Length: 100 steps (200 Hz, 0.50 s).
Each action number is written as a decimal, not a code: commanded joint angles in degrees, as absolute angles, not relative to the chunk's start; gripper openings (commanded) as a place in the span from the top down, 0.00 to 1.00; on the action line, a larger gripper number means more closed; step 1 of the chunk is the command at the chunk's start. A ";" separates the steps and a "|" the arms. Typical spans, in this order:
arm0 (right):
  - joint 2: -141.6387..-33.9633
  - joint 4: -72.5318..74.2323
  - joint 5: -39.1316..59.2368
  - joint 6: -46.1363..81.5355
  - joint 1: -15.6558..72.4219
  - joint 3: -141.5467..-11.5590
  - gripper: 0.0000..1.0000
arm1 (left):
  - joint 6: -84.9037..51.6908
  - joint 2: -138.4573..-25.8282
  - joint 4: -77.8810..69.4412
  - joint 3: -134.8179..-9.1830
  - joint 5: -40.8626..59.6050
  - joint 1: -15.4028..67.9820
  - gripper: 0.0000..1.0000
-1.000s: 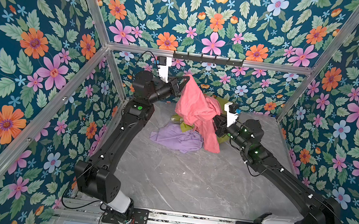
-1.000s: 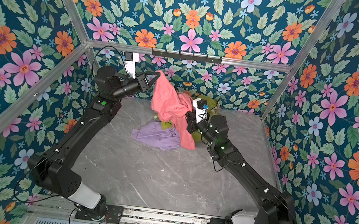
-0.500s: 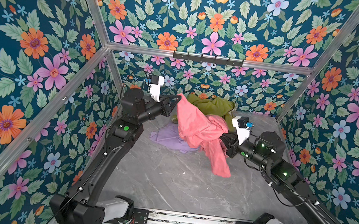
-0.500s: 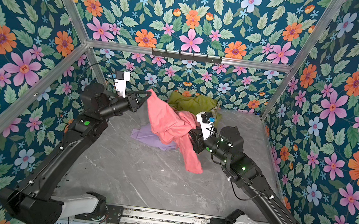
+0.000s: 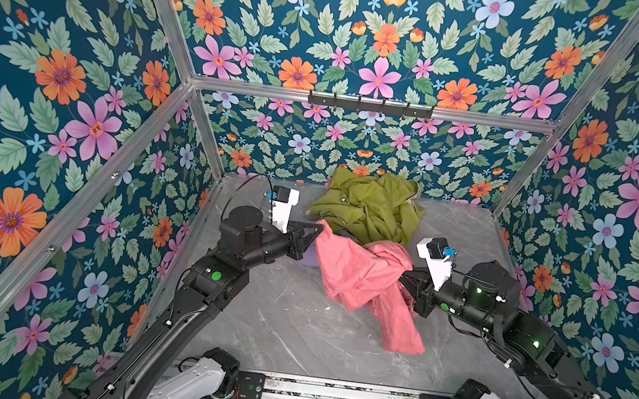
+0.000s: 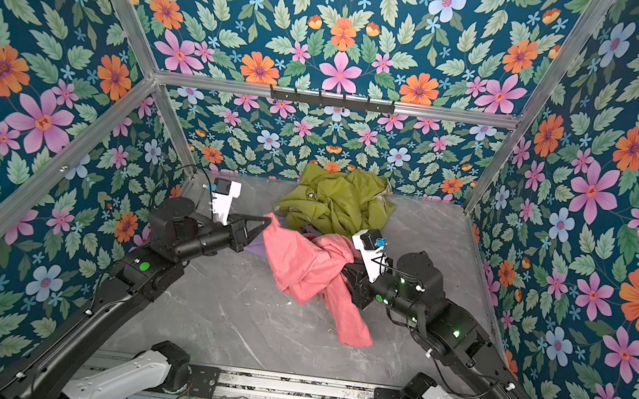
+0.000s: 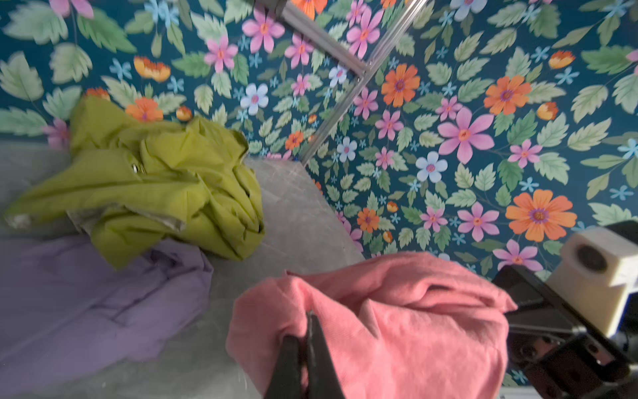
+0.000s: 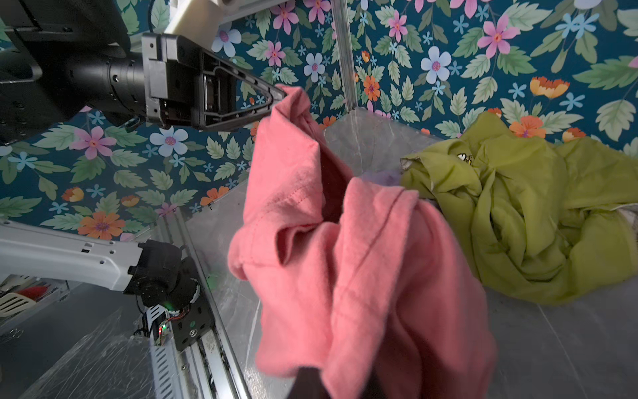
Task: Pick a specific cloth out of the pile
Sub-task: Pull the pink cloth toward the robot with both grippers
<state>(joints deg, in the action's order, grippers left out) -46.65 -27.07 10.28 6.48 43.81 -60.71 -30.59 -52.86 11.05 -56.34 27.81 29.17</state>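
The salmon-pink cloth [image 5: 362, 273] [image 6: 300, 265] hangs stretched between both grippers, in front of the pile and apart from it. Its tail [image 5: 400, 337] hangs free above the table. My left gripper [image 5: 320, 228] [image 7: 309, 317] is shut on one upper corner, also plain in the right wrist view [image 8: 281, 95]. My right gripper [image 6: 346, 273] [image 8: 331, 380] is shut on the other bunched end, its tips buried in fabric. Of the pile, the olive-green cloth [image 5: 371, 207] [image 7: 155, 179] lies at the back wall. The pale lilac cloth [image 7: 86, 304] [image 6: 255, 246] lies beside it, mostly hidden behind the pink one in both top views.
The grey marble table [image 5: 271, 328] is enclosed by floral walls with aluminium frame posts. A black hook rail [image 5: 370, 104] runs along the back wall. The arms' base rail [image 5: 326, 390] runs along the front edge.
Both arms have drawn back toward the front, the left one also lower, carrying the pink cloth off the pile. The olive-green cloth, hidden behind it before, now shows in full.
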 commanded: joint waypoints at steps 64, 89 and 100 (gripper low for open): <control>-42.81 -27.34 7.80 5.27 43.86 -53.46 0.96 | -38.66 -51.73 9.41 -39.58 20.15 43.86 1.00; -42.24 -26.08 7.65 5.45 43.86 -49.82 0.96 | -40.95 -53.93 3.47 -34.50 20.27 45.24 1.00; -41.94 -25.72 7.73 5.36 43.81 -48.76 0.96 | -41.92 -55.05 0.08 -31.98 21.80 45.26 1.00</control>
<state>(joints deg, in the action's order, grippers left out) -42.63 -29.76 8.34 5.78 43.81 -50.35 -39.09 -53.49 8.73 -35.46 21.12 44.91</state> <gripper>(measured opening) 0.071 0.057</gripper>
